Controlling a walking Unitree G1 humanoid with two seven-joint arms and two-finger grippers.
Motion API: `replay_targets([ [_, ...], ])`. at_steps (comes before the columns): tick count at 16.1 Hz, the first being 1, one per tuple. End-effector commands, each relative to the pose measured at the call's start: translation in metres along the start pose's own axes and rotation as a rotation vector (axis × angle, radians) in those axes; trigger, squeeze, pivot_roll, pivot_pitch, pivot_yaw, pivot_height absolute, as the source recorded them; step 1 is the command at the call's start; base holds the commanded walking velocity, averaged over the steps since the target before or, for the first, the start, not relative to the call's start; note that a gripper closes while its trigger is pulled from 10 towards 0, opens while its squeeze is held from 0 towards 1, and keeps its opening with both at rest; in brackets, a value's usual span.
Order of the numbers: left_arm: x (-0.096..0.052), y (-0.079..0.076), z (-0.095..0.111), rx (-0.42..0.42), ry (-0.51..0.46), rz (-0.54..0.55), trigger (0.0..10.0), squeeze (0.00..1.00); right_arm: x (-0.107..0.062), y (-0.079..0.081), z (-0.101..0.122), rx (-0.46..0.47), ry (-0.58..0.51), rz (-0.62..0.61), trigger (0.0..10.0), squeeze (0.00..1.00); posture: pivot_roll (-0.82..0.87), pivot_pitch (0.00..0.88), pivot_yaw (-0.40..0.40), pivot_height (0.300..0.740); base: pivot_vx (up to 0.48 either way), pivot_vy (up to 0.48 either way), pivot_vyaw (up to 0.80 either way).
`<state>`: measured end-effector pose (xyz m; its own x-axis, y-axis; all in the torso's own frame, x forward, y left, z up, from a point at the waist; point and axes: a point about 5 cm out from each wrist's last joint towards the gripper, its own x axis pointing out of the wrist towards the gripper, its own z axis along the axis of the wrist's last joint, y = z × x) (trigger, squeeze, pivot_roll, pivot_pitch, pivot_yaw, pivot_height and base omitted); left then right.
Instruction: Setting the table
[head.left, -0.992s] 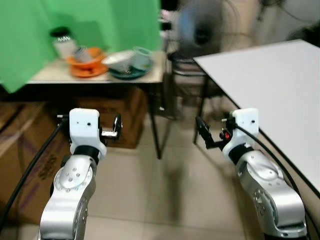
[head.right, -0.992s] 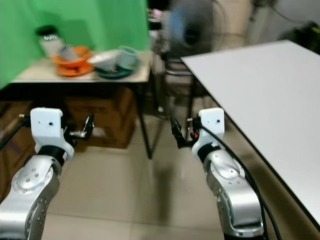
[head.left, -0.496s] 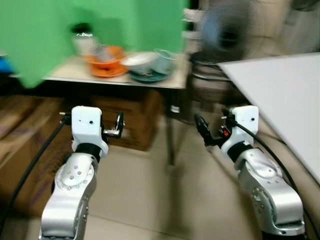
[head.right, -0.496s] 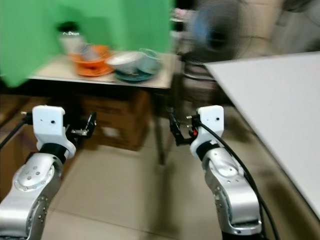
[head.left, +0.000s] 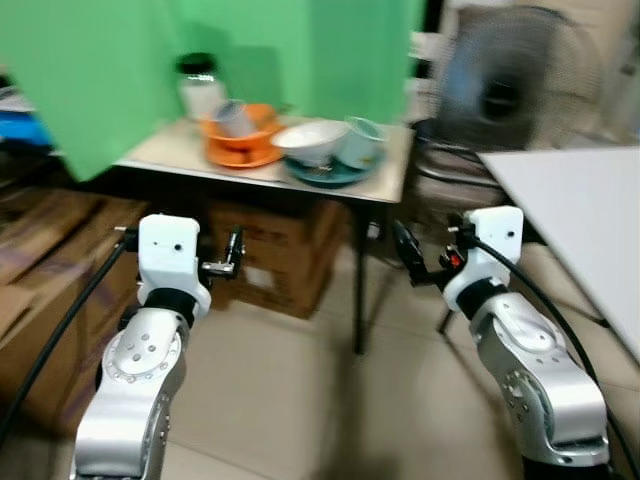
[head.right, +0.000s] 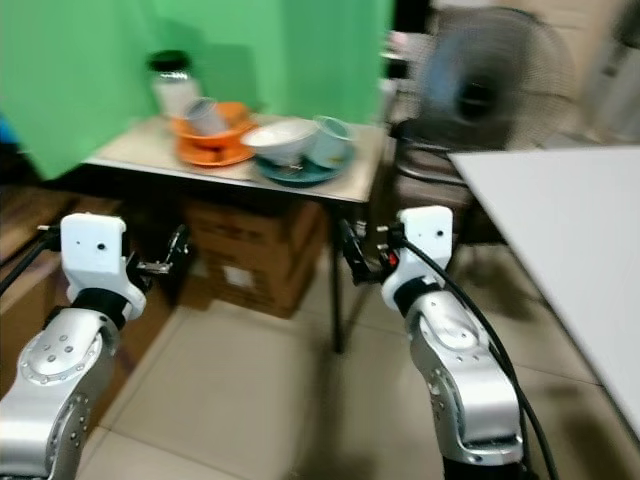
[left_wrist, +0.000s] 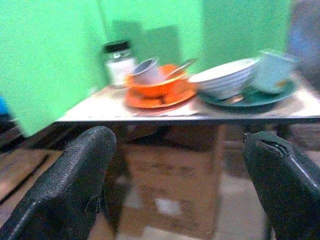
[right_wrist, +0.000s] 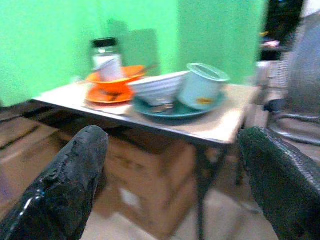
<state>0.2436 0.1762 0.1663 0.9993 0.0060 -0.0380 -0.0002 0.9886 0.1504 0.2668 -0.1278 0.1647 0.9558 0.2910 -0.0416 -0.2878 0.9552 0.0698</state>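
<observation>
Two tables in view: a white table (head.right: 560, 230) at the robot's right, and a small side table (head.left: 190, 155) ahead against a green backdrop (head.left: 100, 60). Cardboard boxes (head.left: 285, 250) underneath it; fan (head.right: 490, 85) behind, right. Side table holds a teal plate (right_wrist: 172, 111) carrying a white bowl (right_wrist: 157, 87) and pale teal mug (right_wrist: 202, 85); beside it an orange plate (left_wrist: 160, 97) with orange bowl (left_wrist: 160, 87) and tilted grey cup (left_wrist: 145, 70); jar (left_wrist: 119, 62) behind. Left gripper (left_wrist: 180, 190) and right gripper (right_wrist: 175, 190) raised, well short of the dishes, jaws apart, holding nothing. Slight blur.
</observation>
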Motion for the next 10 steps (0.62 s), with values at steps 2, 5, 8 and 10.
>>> replay_targets([
  [2,0.0001,0.0030,0.0046,0.002,-0.021,-0.004,10.0,0.00,-0.0012,0.0068,0.0052,-0.064,-0.027,0.024,10.0,0.00,-0.11,0.000,0.083,0.740,0.349,0.000,0.00],
  [5,0.0002,0.0025,0.0060,0.011,-0.033,-0.005,10.0,0.00,-0.0044,0.0042,0.0032,-0.054,-0.023,-0.022,10.0,0.00,-0.08,0.000,0.058,0.740,0.344,0.000,0.00],
  [8,-0.0035,0.0043,0.0037,0.019,-0.029,0.006,10.0,0.00,-0.0050,0.0031,0.0048,-0.004,-0.053,0.012,10.0,0.00,-0.06,0.000,0.033,0.740,0.345,0.000,0.00],
  [10,-0.0069,0.0033,0.0017,0.027,-0.024,-0.006,10.0,0.00,-0.0023,0.0031,0.0026,-0.010,-0.049,0.018,10.0,0.00,-0.05,0.000,0.029,0.740,0.345,0.000,0.00],
])
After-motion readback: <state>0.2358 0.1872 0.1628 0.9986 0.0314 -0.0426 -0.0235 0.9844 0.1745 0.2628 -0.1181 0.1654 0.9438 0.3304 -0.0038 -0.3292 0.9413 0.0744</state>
